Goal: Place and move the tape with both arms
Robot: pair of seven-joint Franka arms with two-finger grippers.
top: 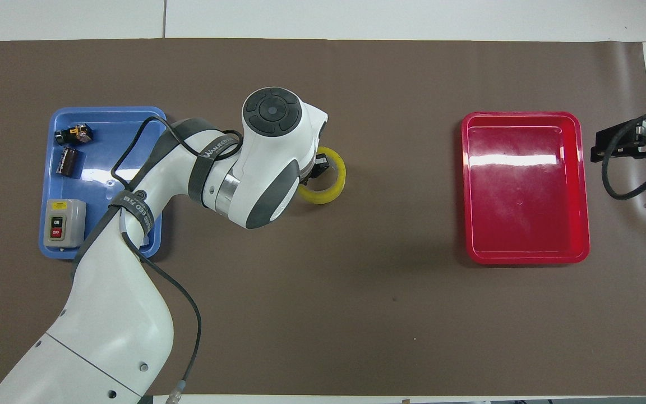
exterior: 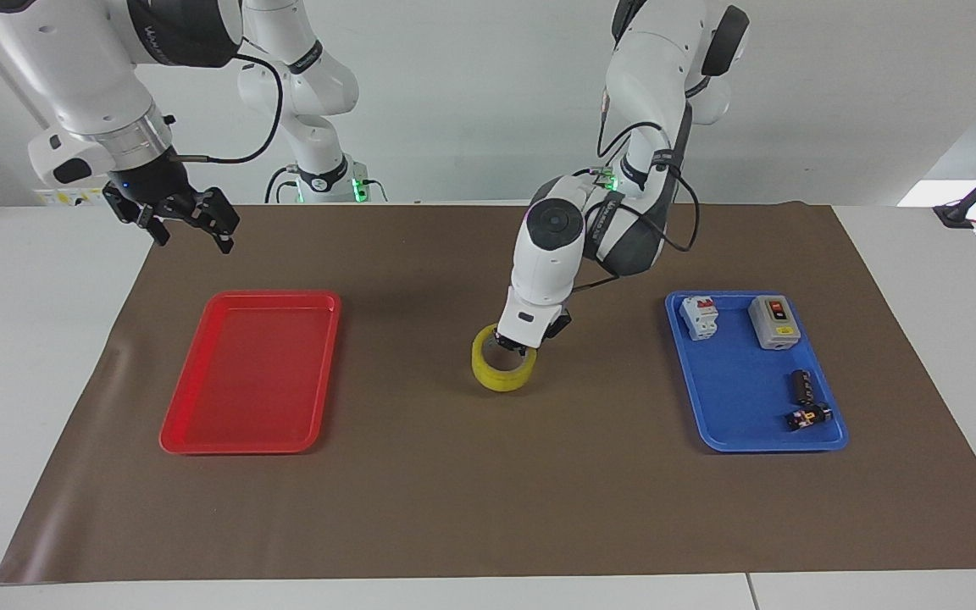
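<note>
Grippers sitting apart: right gripper [exterior: 191, 222], jaws spread, hanging over the mat's edge at the right arm's end, waiting; left gripper [exterior: 515, 346], jaws pinching the tape's wall, sitting mid-table. Tape [exterior: 500, 373] held just above the brown mat [exterior: 454, 491], between the trays. Red tray [exterior: 200, 424] lying toward the right arm's end. Blue tray [exterior: 734, 424], toward the left arm's end, holding switch box [exterior: 773, 321], breaker [exterior: 699, 316], black cylinder [exterior: 801, 386], small part [exterior: 807, 416].

A brown mat covers the white surface [exterior: 22, 339]. On the mat lie a red tray [exterior: 200, 424] and a blue tray [exterior: 734, 424], and between them the tape [exterior: 501, 377] is held above the mat.
</note>
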